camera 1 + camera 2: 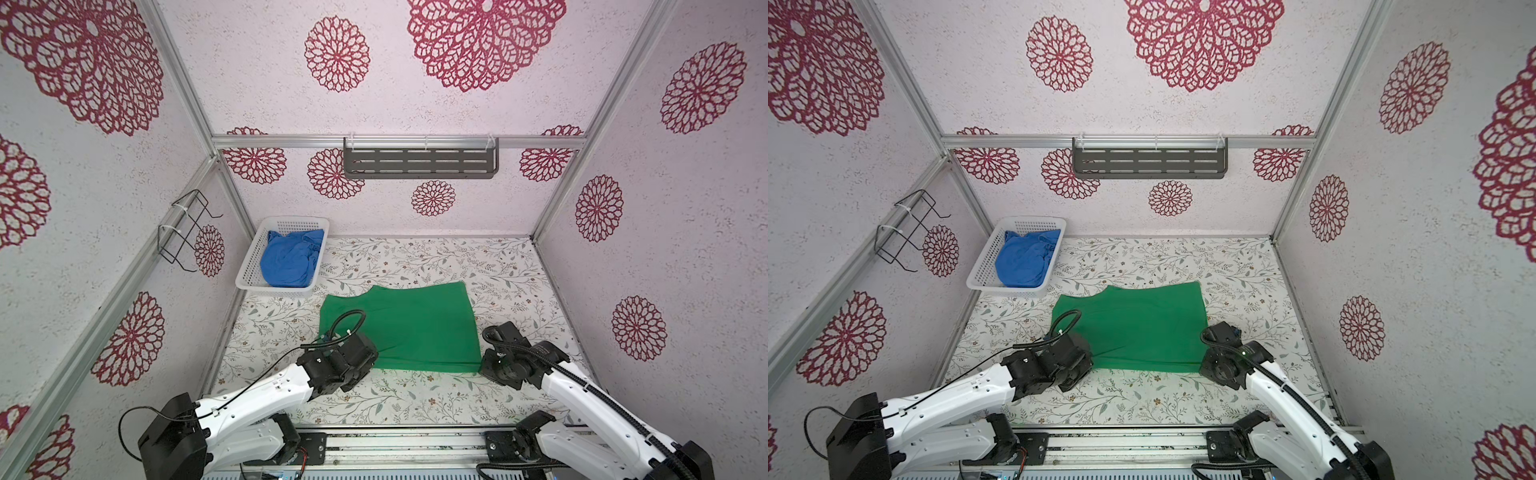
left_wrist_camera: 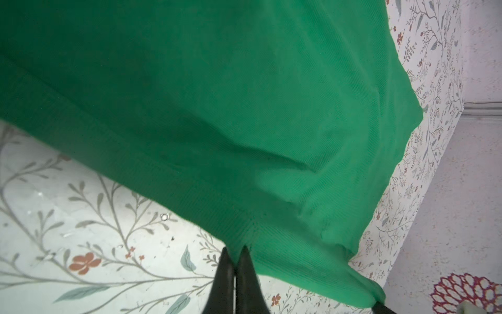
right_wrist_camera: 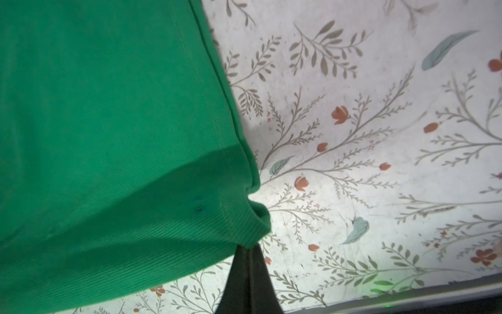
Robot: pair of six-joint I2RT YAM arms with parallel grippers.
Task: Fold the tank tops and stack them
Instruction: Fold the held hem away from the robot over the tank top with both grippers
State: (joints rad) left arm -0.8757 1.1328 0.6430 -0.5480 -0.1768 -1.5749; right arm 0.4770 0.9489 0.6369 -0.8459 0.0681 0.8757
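While the near edge is pinched in two places, the green tank top [image 1: 407, 328] looks set for its first fold: left gripper [image 2: 235, 248] is clamped on the near edge, well in from the left end, right gripper [image 3: 246, 252] on the near-right hem corner. Next move likely needs an even lift, carrying the near edge to the far edge. It lies flat mid-table [image 1: 415, 399], shoulders left, hem right, long axis left-right. Blue tank top [image 1: 286, 259] sits bunched in the basket [image 1: 249, 282], far left

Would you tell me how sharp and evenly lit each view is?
Both top views: even light, sharp, frame rails splayed by the wide lens; left wrist view: the green tank top looks soft, shadowed at a crease; right wrist view: a dark shadow band crosses its corner beside the right pincer.
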